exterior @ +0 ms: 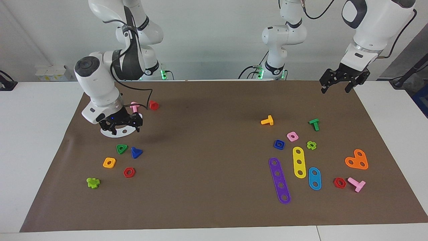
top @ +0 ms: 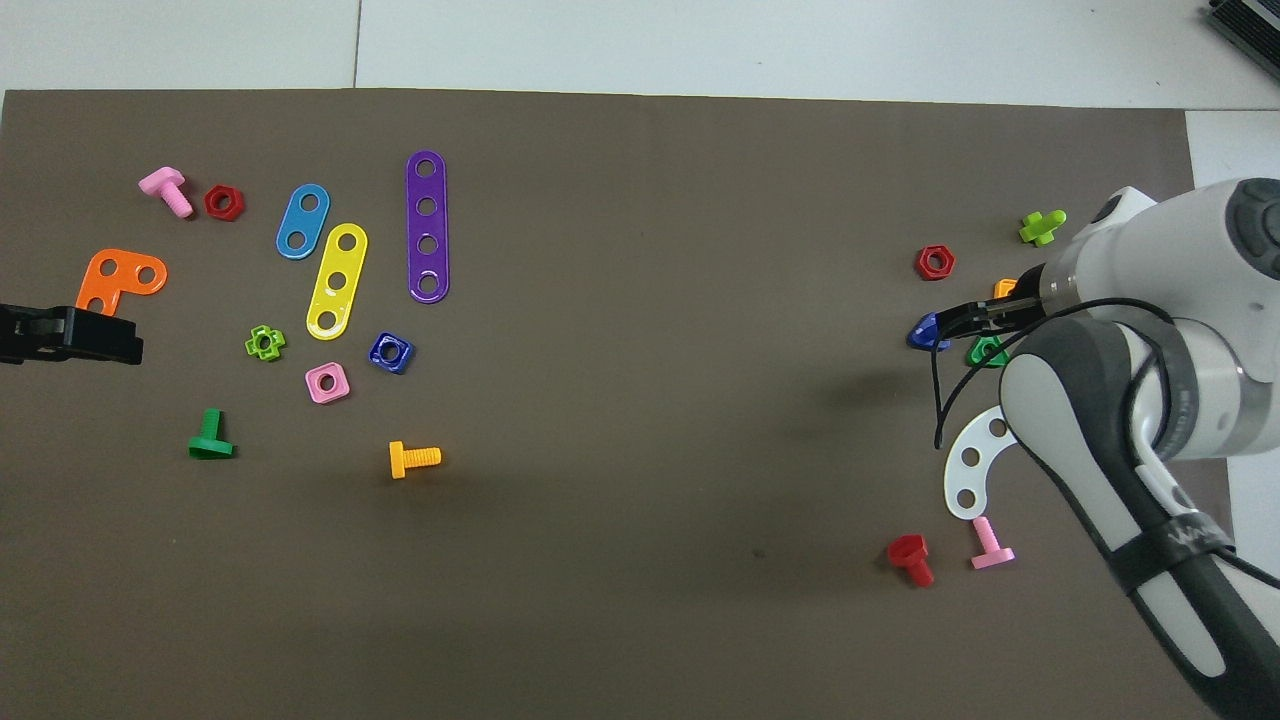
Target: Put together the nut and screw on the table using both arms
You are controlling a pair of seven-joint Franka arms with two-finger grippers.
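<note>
The blue square nut (exterior: 279,144) lies on the brown mat (exterior: 207,157) toward the left arm's end, beside a pink square nut (exterior: 292,136); it also shows in the overhead view (top: 391,351). The blue screw (exterior: 136,152) with its triangular head lies toward the right arm's end, beside a green triangular nut (exterior: 121,148); the overhead view shows it too (top: 925,333). My right gripper (exterior: 121,125) hangs open and empty over the green triangular nut, close to the screw. My left gripper (exterior: 337,86) waits open and empty, raised over the mat's end.
Near the screw lie an orange square nut (exterior: 109,162), a red hex nut (exterior: 129,172), a lime cross piece (exterior: 92,182), and pink (exterior: 134,106) and red (exterior: 153,105) screws. Near the nut lie purple (exterior: 279,180), yellow (exterior: 299,162) and blue (exterior: 314,178) strips and an orange screw (exterior: 267,120).
</note>
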